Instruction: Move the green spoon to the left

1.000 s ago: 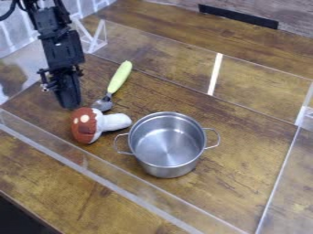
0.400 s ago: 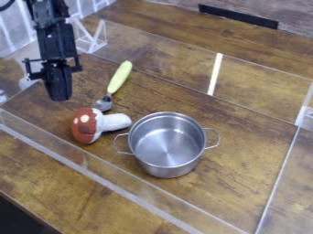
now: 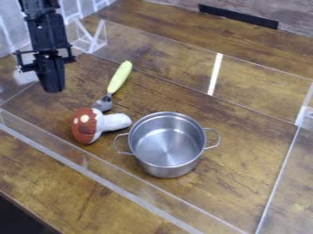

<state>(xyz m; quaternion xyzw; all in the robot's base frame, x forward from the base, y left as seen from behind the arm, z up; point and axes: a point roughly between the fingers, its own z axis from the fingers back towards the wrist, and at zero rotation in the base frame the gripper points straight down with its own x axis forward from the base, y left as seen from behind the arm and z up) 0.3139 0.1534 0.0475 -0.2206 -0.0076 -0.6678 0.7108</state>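
Green spoon (image 3: 116, 80) (unlabelled) lies beside the mushroom (image 3: 91, 123).

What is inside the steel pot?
The steel pot appears empty; its shiny bottom shows only reflections. Its near wall hides a small strip of the inside.

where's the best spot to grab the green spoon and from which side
Probably the middle of the green spoon handle, from straight above. It lies flat on the table, and its metal bowl end sits close to the toy mushroom, so the handle's free upper stretch gives more room.
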